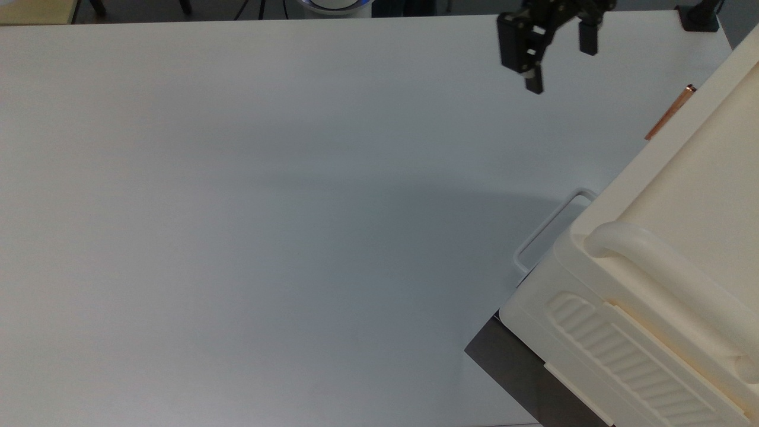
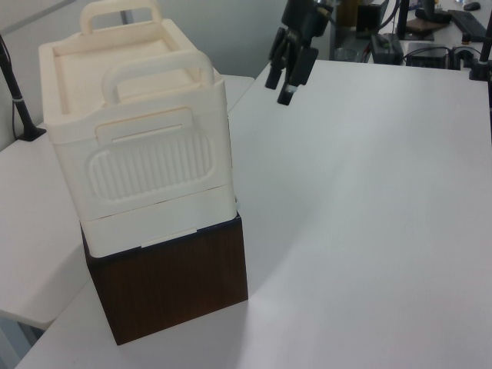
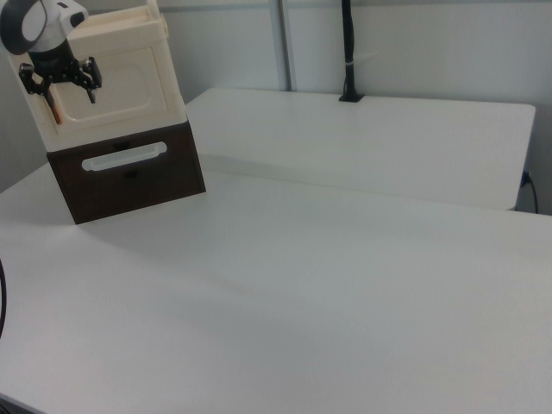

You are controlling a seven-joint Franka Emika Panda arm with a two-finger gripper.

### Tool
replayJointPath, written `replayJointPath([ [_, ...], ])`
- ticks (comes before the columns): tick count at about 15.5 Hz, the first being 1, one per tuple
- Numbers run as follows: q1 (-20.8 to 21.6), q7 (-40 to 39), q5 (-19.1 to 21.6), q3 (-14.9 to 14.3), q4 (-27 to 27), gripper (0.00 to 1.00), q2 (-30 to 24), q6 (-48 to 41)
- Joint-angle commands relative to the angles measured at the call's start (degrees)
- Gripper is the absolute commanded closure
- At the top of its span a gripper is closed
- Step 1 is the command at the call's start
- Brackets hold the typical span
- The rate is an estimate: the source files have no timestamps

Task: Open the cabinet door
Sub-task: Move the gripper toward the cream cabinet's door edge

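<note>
The gripper [image 1: 560, 59] is hanging above the white table [image 1: 267, 207], near the table's far edge in the top view and toward the top view's right. Its two black fingers [image 1: 533, 80] are standing wide apart, and they are holding nothing. In the right view the gripper [image 3: 60, 86] is appearing in front of the cabinet door [image 3: 121, 86], but it is not touching it (the left view is showing a clear gap between them). The door, a flat cream panel, is sitting closed on the front of the cream cabinet [image 2: 138, 154]. Its copper-orange bar handle [image 1: 670, 112] is showing at the panel's edge in the top view, near the gripper but apart from it. The cabinet is resting on a dark brown box [image 2: 169, 284] that is carrying a thin white wire loop handle [image 3: 123, 156] on its front.
</note>
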Motion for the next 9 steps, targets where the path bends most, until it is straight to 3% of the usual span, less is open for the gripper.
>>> replayJointPath([
  [1,3.2,-0.9,-0.7,-0.8,0.9,0.15,1.1,5.7],
  [6,6.9,-0.5,-0.9,-1.0,0.8,0.16,1.4,8.1],
  [9,8.2,0.0,-1.0,-1.3,2.2,0.23,2.6,8.3],
])
